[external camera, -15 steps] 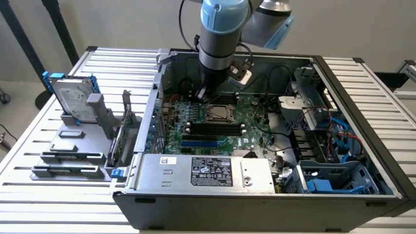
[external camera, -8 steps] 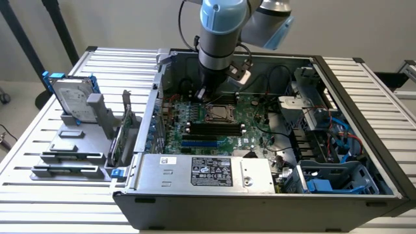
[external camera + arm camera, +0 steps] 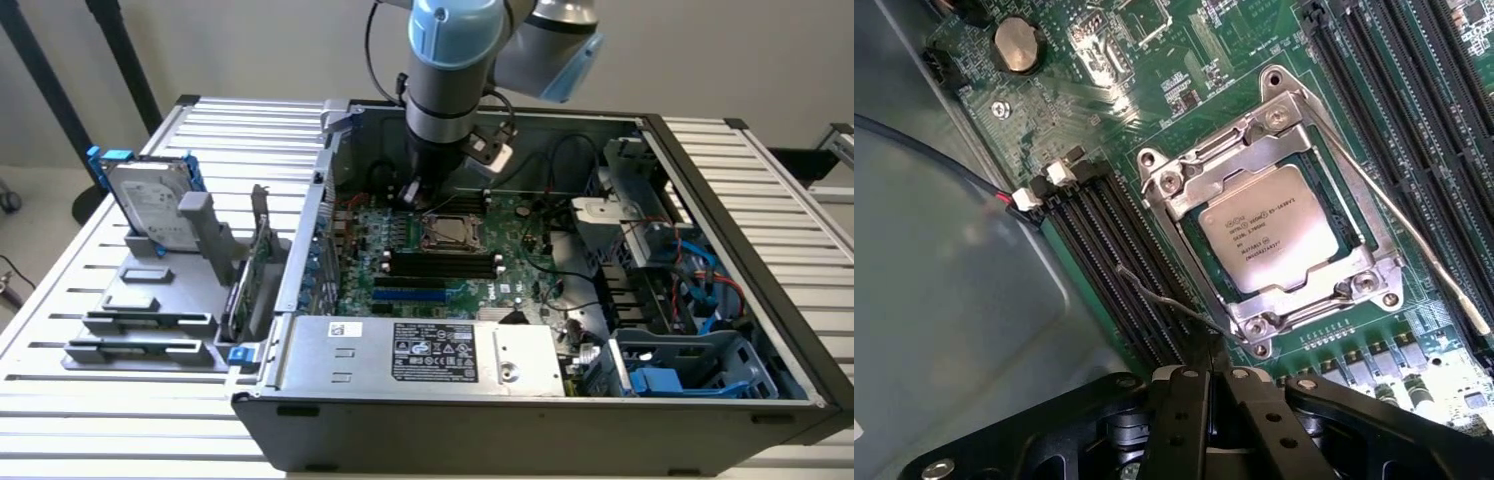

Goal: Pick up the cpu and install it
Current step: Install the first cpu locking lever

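End effector [image 3: 1209,378] closed, empty — tips by socket lever [image 3: 1164,300] | cpu [image 3: 1274,228] seated in socket frame [image 3: 1199,178] | memory slots [image 3: 1109,265] either side

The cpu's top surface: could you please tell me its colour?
The cpu is silver-grey with dark print; the wrist view shows it best.

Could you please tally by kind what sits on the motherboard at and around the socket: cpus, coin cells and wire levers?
cpu: 1
coin cell: 1
wire levers: 2
Total: 4
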Robot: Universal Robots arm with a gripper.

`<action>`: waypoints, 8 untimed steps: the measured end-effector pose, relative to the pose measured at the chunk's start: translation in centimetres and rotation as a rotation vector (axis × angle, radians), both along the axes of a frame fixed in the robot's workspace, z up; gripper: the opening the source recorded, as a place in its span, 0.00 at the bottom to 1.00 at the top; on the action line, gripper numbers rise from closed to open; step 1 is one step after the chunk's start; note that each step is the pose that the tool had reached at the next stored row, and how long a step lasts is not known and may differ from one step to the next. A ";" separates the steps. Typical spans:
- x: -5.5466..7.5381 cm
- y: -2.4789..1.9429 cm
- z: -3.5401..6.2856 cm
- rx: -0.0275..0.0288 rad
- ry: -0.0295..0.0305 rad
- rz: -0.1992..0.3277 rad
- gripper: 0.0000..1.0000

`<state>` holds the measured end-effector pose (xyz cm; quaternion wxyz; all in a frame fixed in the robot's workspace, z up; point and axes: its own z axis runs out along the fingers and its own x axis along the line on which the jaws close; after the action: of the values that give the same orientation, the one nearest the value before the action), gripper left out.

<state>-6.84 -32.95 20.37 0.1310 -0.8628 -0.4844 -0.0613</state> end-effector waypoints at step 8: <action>0.0 0.02 -0.04 -0.0245 0.0001 0.000 0.11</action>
<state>-6.85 -32.93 20.33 0.1204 -0.8643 -0.4851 -0.0553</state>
